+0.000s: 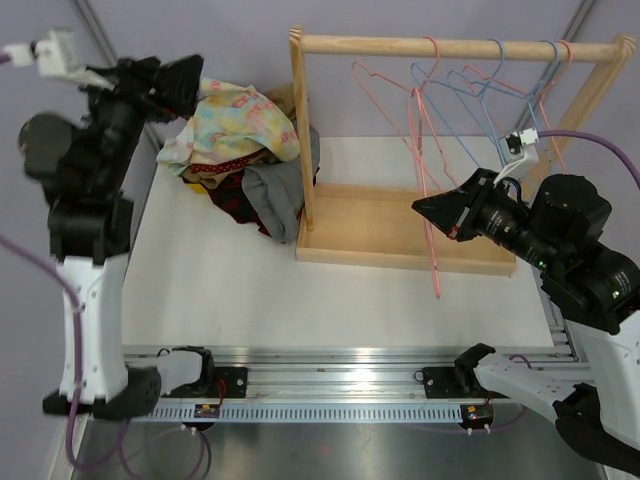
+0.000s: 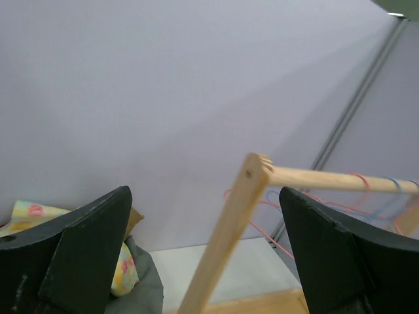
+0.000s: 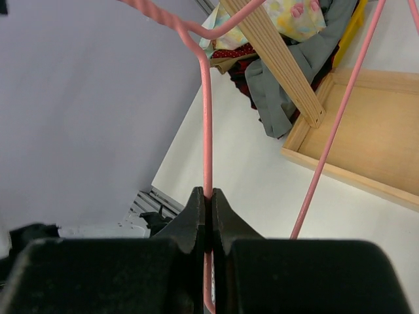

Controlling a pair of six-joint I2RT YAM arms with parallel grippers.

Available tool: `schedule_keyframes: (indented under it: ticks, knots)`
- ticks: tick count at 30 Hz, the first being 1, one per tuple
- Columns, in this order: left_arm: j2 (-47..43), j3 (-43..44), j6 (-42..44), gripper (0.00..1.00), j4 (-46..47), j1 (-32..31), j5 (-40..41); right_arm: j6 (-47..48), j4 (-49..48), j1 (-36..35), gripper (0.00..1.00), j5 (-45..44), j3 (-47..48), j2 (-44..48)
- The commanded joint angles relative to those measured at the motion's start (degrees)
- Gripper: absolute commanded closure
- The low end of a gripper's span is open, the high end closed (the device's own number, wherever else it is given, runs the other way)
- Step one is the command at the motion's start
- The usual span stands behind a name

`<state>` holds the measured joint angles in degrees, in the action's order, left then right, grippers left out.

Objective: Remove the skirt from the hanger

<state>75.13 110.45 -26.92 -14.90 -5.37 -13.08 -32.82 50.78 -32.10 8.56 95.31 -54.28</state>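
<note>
The skirt (image 1: 235, 120), pale yellow with a floral print, lies crumpled on top of a clothes pile at the table's back left; it also shows in the left wrist view (image 2: 26, 212) and the right wrist view (image 3: 294, 13). Just above and left of it hangs my left gripper (image 1: 188, 85) (image 2: 204, 193), open with nothing between its fingers. A bare pink wire hanger (image 1: 428, 190) (image 3: 207, 118) hangs from the wooden rail (image 1: 400, 45). My right gripper (image 1: 420, 208) (image 3: 208, 193) is shut on its wire, over the rack's base.
The wooden rack's base tray (image 1: 400, 225) and left post (image 1: 303, 130) stand mid-table. Blue hangers (image 1: 480, 85) and another pink hanger (image 1: 560, 60) hang further right on the rail. Grey (image 1: 275, 195) and dark red garments lie under the skirt, against the post.
</note>
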Motion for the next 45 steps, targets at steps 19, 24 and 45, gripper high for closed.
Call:
schedule_keyframes:
  ticks: [19,24,45]
  knots:
    - [-53.42,-49.81,14.7,0.01,-32.48,-0.52,17.39,-1.9,-19.05,0.1,1.0,1.73,18.33,-25.96]
    - [-53.16,-51.83,12.86,0.01,-33.53,-0.52,16.68,-1.2,-20.11,0.19,1.0,-2.14,21.31,-30.53]
    - [-55.89,-61.59,10.75,0.01,-25.45,-0.52,15.28,1.52,-16.42,0.19,0.0,-4.86,10.51,-18.77]
